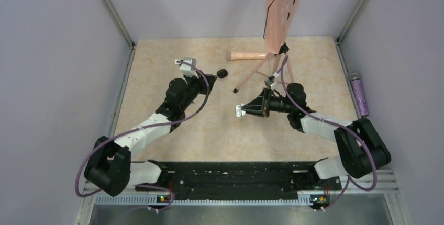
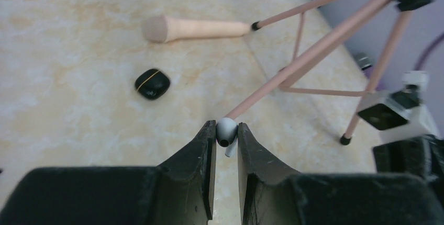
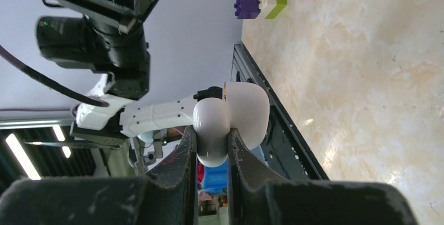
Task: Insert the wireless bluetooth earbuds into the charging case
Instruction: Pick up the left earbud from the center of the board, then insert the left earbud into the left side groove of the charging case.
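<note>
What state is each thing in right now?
Left gripper: shut on white earbud.
Right gripper: shut on white charging case, lid apparently open.
Black case: looks closed, lying on table.
Tripod: standing upright.

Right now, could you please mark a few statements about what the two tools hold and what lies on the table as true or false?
1. The left tool pinches a white earbud between its fingertips. True.
2. The right tool is open and empty. False: it is shut on a white charging case.
3. A black rounded object lies on the table, apart from both tools. True.
4. The pink tripod lies flat on the table. False: it stands on its spread legs.
5. The earbud sits inside the case. False: each is in a different tool, apart.
</note>
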`<state>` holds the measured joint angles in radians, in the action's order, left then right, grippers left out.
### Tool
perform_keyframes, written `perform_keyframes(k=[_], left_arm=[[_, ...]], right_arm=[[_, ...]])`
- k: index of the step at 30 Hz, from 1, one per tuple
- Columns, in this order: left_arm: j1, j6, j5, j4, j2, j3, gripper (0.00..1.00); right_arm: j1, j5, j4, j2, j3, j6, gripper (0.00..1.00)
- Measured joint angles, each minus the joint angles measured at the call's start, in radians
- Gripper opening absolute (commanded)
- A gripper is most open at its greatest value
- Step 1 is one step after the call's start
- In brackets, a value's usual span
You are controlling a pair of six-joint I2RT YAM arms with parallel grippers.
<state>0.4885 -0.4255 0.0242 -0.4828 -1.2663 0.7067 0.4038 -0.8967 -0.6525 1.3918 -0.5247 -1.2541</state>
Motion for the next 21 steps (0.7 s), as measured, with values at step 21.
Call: perform_keyframes(k=[21], left_arm=[[0.011, -0.071, 0.401, -0.795, 0.082, -0.279, 0.09]], right_arm=[[-0.001, -0.078, -0.552, 0.183, 0.039, -0.308, 0.0]])
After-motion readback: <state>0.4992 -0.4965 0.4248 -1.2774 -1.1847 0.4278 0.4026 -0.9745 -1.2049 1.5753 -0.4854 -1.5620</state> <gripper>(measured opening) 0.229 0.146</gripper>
